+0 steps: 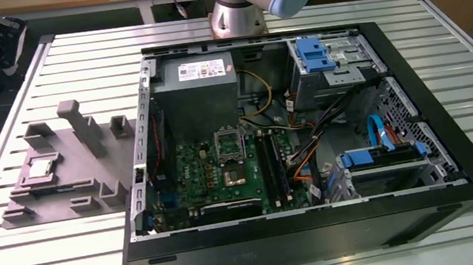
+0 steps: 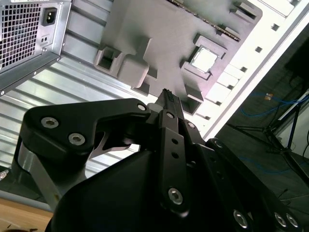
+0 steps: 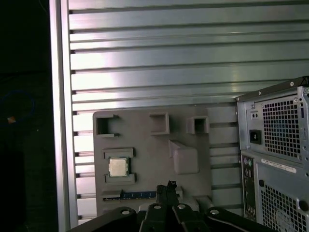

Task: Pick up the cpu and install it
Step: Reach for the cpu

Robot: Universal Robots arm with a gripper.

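Closest to the lens in both wrist views, the black gripper (image 3: 168, 187) is seen with its fingers drawn narrow, tips together, and nothing is held between them. It hangs above the near edge of a grey plastic holder (image 3: 145, 145), clear of it.

Just beyond the fingertips, the cpu (image 3: 118, 166) is seen lying flat in a shallow square seat of that holder, silvery top upward, framed by low grey ridges. It is not touched by the gripper. Further raised blocks and open pockets are moulded into the holder beside it.

The holder is laid on a slatted metal table (image 1: 56, 257). In the exterior view, the cpu is placed at the left, beside the open black computer case (image 1: 451, 169), and outside it. Inside the case a green motherboard (image 1: 214, 174) is exposed. Farthest back, the arm's base (image 1: 237, 13) is mounted behind the case.
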